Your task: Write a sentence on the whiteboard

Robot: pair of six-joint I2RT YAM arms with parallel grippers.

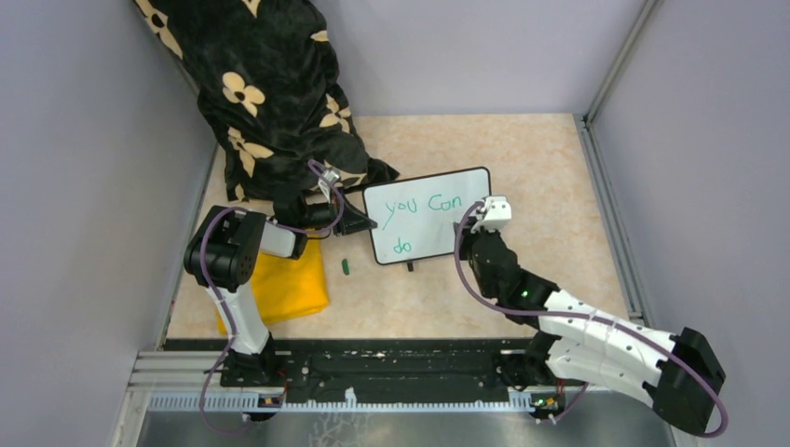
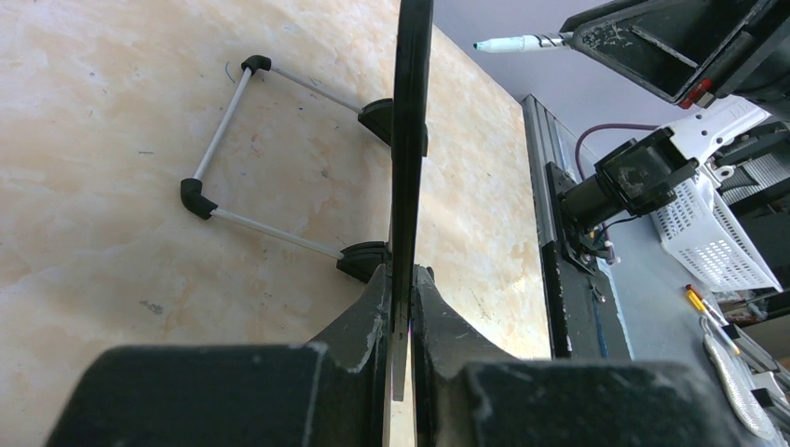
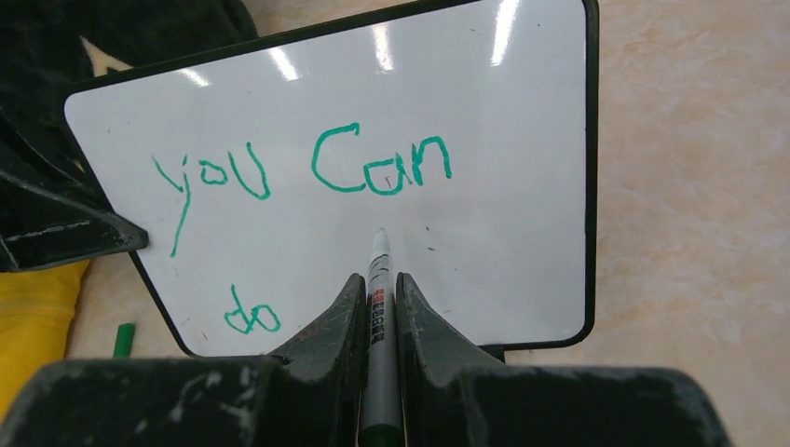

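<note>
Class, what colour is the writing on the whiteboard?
The writing is green, clearest in the right wrist view.

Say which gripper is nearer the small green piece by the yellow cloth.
Left. The left gripper clamps the black-framed whiteboard's left edge, just beyond the small green piece; the right gripper, holding a white marker, is across the board.

- Whiteboard point(image 3: 503, 242): glossy white face catching streaks of light, with a thin black frame that looks like plastic.
- Its stand point(image 2: 279, 233): slim bright metal rods with black plastic corners.
- Marker point(image 3: 380, 279): smooth, pale plastic barrel.
- Table point(image 1: 522, 158): matt beige top, marbled like stone.
- Yellow cloth point(image 1: 289, 284): soft, matt fabric.
- Black flowered fabric point(image 1: 270, 84): plush and velvety.
</note>
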